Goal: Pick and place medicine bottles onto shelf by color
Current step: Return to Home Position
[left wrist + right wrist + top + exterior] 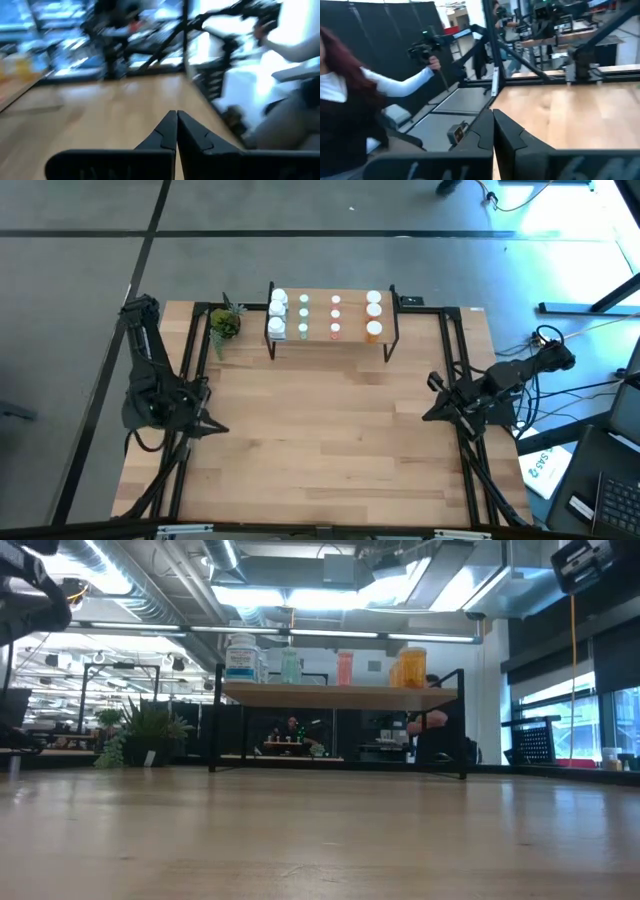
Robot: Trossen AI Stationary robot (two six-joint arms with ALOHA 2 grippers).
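My left gripper [176, 116] is clenched, its two dark fingertips pressed together with nothing between them. It hangs near the left edge of the big light-wood tabletop [330, 450]. My right gripper [492, 114] is clenched and empty too, near the right edge of the same top, so the two point toward each other across bare boards.

Ahead of both, well apart from either and toward the far edge, stands the low light-wood shelf on thin black metal legs [352, 315]. All the small white-capped medicine bottles [335, 315] stand upright on its plank, in four rows running away from me. The white bottles [278, 313] are at the end nearer my left gripper, then the pale green bottles [304, 315], then the pink-red bottles [345, 668]. The orange bottles [373, 312] are at the end nearer my right gripper.

Just beside the shelf's white end sits a small green potted plant [224, 323]. Beyond the table, off past my right gripper, a person in a white sleeve [400, 85] holds up a dark device.
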